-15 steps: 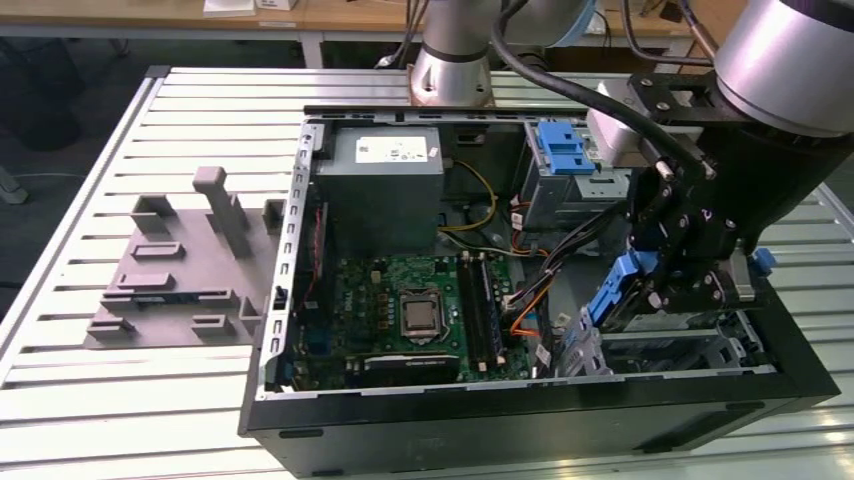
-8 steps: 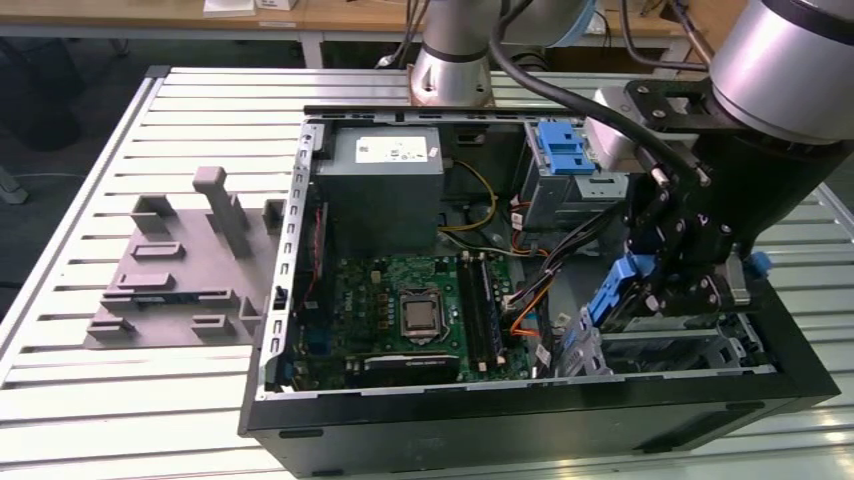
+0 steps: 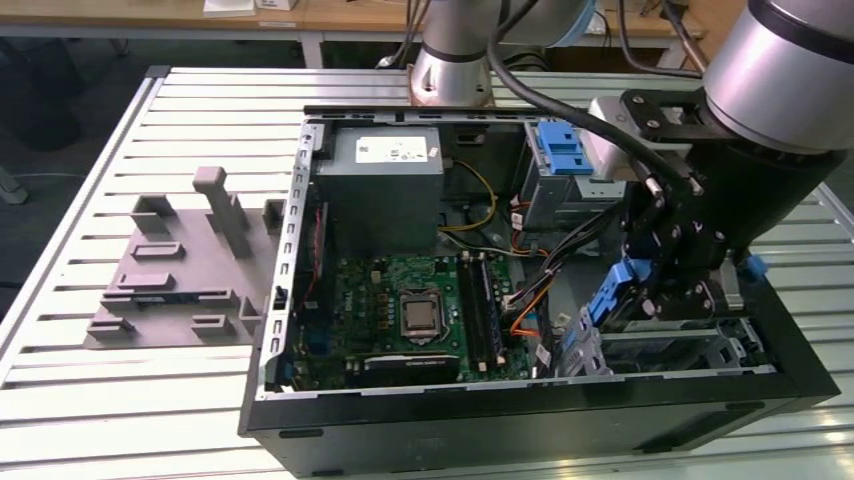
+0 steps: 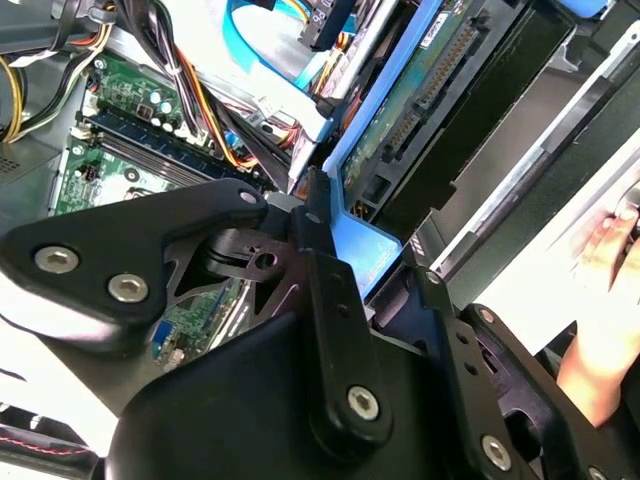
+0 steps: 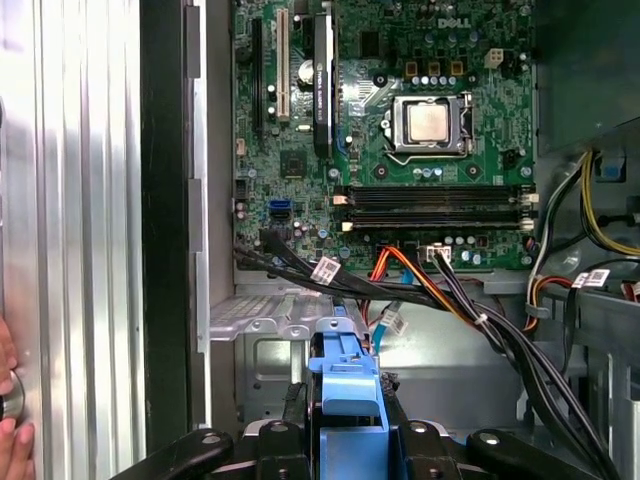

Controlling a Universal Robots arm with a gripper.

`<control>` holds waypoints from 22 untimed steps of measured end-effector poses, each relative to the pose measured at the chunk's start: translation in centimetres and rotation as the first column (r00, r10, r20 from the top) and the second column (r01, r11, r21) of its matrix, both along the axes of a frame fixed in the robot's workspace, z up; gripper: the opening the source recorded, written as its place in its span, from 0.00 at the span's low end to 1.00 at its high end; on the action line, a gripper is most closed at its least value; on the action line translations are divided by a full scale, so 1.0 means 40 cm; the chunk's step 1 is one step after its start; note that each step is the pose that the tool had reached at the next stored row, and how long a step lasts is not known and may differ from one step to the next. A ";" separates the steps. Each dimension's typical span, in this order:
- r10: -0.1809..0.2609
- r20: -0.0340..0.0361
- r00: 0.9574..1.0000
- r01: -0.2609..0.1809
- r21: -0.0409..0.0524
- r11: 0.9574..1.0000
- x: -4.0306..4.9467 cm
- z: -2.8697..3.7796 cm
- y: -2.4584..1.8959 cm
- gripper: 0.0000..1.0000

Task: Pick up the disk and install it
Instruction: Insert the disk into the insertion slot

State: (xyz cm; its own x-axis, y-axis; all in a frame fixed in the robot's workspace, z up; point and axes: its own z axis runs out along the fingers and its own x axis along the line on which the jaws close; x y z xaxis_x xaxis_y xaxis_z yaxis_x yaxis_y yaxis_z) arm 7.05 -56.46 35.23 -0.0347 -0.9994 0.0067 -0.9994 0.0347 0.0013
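The arm (image 3: 787, 80) is reaching in from the exterior view's right and bending down into the open case (image 3: 534, 420), its wrist hanging over the case's front corner on that side. The tool (image 3: 671, 285) is pointing down and clenching the disk (image 3: 611, 296) by its blue frame, which is showing on both sides of the black fingers (image 5: 292, 405). The disk is standing on edge, just above the metal bay (image 3: 681, 345) in that corner. In the second wrist view its green circuit side is facing the camera, tilted. A bundle of black, orange and blue cables (image 5: 470, 310) is crossing between the bay and the motherboard (image 3: 400, 300), close to the disk's lower edge. A grey power supply (image 3: 380, 190) is sitting at the case's far end, and another blue carrier (image 3: 561, 148) is lying in the bay beside it. A person's hand (image 4: 600, 300) is resting on the slatted surface (image 3: 134, 400) outside the case wall. A grey slotted fixture (image 3: 174, 270) is lying right beside the case on the exterior view's left.
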 end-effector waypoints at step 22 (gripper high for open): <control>0.000 0.000 1.000 0.000 0.000 1.000 0.000 -0.024 0.000 0.36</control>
State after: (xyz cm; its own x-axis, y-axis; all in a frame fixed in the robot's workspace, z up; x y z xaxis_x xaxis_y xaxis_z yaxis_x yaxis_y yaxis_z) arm 7.05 -56.46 34.27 -0.0347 -0.9994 0.0069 -0.9994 0.0347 0.0011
